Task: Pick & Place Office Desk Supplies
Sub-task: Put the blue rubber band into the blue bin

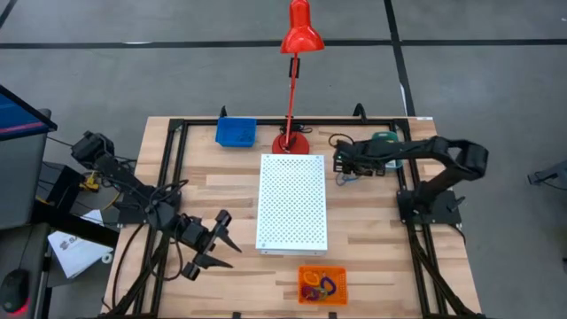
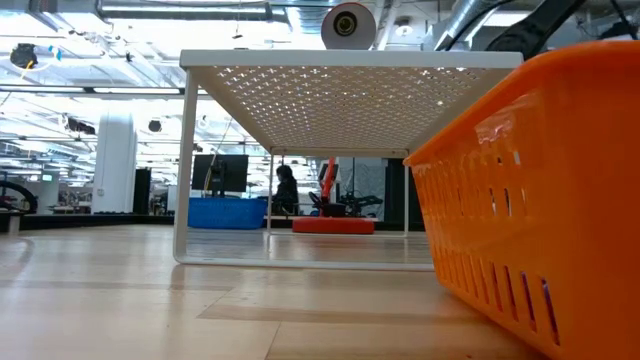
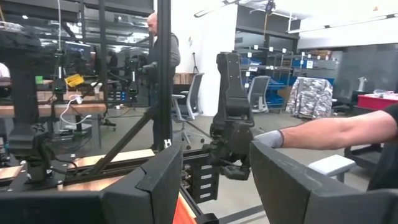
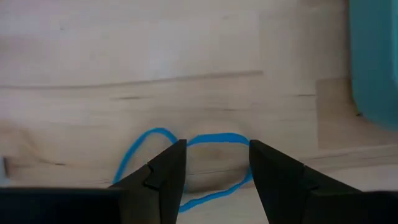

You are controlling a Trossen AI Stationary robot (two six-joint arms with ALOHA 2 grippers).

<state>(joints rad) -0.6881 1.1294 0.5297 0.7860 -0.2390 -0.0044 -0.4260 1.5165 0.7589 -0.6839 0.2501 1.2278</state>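
A thin blue loop [image 4: 143, 138] lies flat on the wooden table at the far right, next to a teal tray [image 4: 376, 62]. My right gripper [image 4: 214, 146] hangs over it, pointing down, open, with one finger on each side of the loop's middle; in the high view it [image 1: 339, 164] is right of the white board. An orange tray [image 1: 322, 284] at the near edge holds several coloured loops. A blue tray [image 1: 236, 132] stands at the far edge. My left gripper [image 1: 229, 252] is open at the near left, above the table and holding nothing.
The large white perforated board [image 1: 292, 202] stands on legs mid-table. The red desk lamp [image 1: 291, 142] rises behind it. In the left wrist view a person's gloved hand [image 3: 270, 138] reaches in beyond the table. Bare wood lies left of the board.
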